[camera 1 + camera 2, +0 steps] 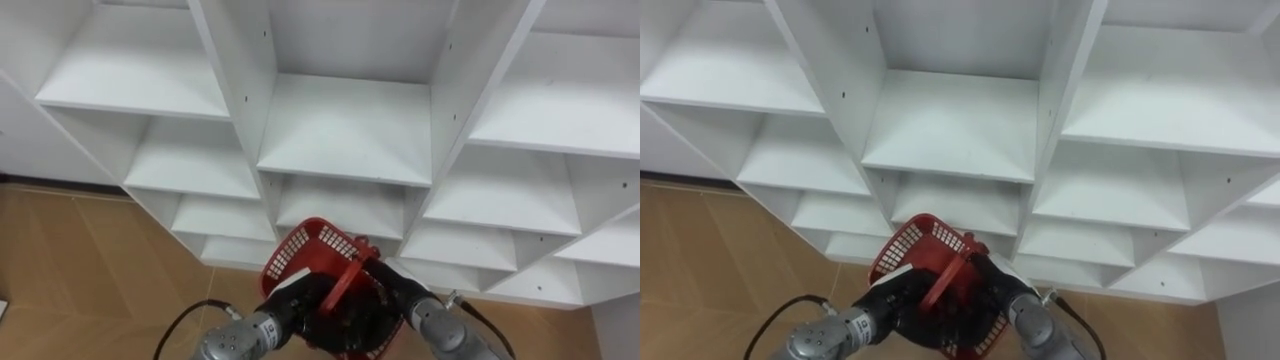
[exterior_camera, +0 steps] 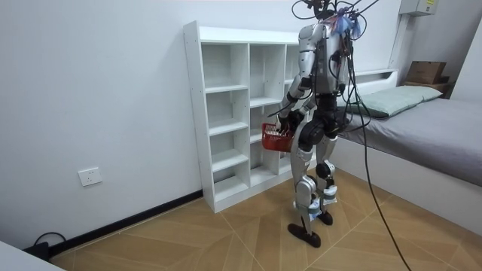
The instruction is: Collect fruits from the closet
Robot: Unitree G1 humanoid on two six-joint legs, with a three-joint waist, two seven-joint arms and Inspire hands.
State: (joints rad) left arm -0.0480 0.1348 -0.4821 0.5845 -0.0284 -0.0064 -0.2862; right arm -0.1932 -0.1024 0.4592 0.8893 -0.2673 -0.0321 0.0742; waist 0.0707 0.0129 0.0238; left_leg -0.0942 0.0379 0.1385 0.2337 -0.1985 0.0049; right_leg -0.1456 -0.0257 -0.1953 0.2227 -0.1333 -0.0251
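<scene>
The robot stands upright on the wooden floor (image 1: 90, 262) just before the white closet (image 1: 345, 130), facing its middle column of shelves, with a bed (image 2: 437, 128) on its far side from the closet. Both hands meet low in front of the closet's lower shelves. The left hand (image 1: 292, 303) curls its fingers about the near left side of a red basket (image 1: 305, 245); the right hand (image 1: 390, 290) is open at the basket's right side. The basket's handle (image 1: 345, 282) slants between them. The basket hangs close to the closet, apart from its shelves, its inside largely hidden by the hands
</scene>
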